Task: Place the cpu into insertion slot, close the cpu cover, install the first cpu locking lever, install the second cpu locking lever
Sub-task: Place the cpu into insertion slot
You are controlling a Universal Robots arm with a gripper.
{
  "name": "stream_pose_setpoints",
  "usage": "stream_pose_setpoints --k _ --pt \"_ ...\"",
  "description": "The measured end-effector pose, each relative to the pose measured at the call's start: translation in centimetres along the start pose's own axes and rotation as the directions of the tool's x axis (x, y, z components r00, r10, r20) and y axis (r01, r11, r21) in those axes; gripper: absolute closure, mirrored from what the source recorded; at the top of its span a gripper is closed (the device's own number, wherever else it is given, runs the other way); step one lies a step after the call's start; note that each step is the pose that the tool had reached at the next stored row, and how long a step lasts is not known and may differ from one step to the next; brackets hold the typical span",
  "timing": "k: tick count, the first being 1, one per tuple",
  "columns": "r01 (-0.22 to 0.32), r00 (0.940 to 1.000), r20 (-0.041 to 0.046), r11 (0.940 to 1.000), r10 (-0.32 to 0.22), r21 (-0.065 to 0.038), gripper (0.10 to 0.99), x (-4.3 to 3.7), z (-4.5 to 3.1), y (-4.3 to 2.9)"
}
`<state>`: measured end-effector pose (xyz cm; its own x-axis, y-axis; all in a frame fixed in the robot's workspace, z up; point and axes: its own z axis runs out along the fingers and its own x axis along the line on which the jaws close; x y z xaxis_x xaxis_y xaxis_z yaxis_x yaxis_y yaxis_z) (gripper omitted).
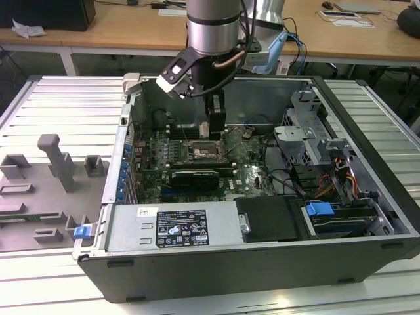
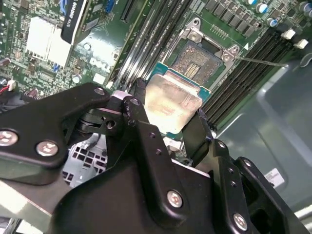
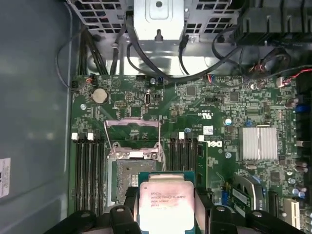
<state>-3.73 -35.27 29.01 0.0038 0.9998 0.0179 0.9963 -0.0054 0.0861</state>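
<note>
pincer [image 2: 170,103] narrowed to chip width, clamping the cpu [image 3: 165,201] by two opposite edges. cpu held flat, metal lid up, edges parallel to the open insertion slot [image 3: 124,180], partly over it. cpu cover [image 3: 132,130] raised.

A: What's the bench like?
B: Silver ribbed aluminium tabletop [image 1: 65,98], ribs running side to side, takes up the foreground. Grey moulded plastic fixture block [image 1: 52,177] sits on it at the exterior view's left.
A: And behind?
B: Light wooden desks [image 1: 131,29] on white metal legs [image 1: 67,62]. Black box [image 1: 46,13] and crumpled white paper [image 1: 26,29] on the left end, flat white papers [image 1: 351,20] toward the right. Dark under the desks. Light is even, no hard shadows.
</note>
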Motion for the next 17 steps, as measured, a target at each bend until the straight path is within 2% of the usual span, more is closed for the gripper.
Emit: stream_pose_setpoints --k 4,9,15,17 --pt "0.0 1.0 0.0 1.0 0.0 0.0 0.545 0.03 1.09 -0.12" --pt "0.0 1.0 0.0 1.0 0.0 0.0 0.545 0.02 1.35 -0.19" --pt "0.0 1.0 0.0003 1.0 0.0 0.0 0.545 0.01 2.4 -0.79" --pt "0.0 1.0 0.0002 1.0 0.0 0.0 0.545 0.1 3.12 -1.17"
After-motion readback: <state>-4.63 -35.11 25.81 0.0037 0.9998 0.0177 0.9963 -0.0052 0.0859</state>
